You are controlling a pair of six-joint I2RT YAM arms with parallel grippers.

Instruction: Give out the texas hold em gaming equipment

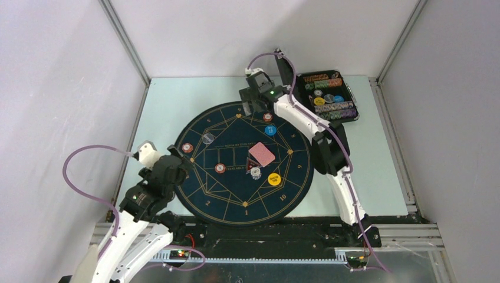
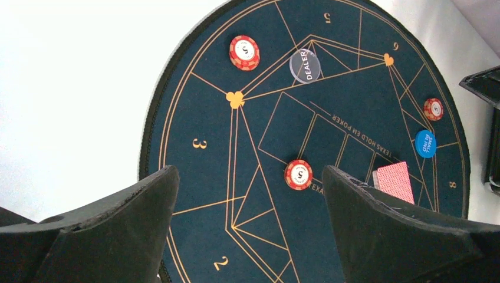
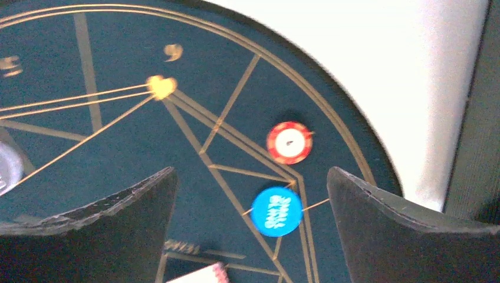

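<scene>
Pink-red-backed cards [image 1: 262,154] lie stacked at the middle of the round mat [image 1: 236,203]. Around them sit red chips [image 1: 187,148] [image 1: 220,168] [image 1: 267,117], a blue disc [image 1: 270,130], a yellow disc [image 1: 274,179], a white chip [image 1: 256,173] and a clear dealer disc [image 1: 207,138]. My right gripper [image 3: 250,174] hangs open above the blue disc [image 3: 276,211] and a red chip [image 3: 289,142], holding nothing. At the mat's left edge my left gripper [image 2: 249,177] is open and empty, with a red chip [image 2: 298,174] and the cards [image 2: 395,181] beyond it.
A black hinged case [image 1: 327,96] with rows of chips stands open at the back right, close behind the right arm. White walls enclose the table on three sides. The mat's edge [image 3: 330,100] runs near the case.
</scene>
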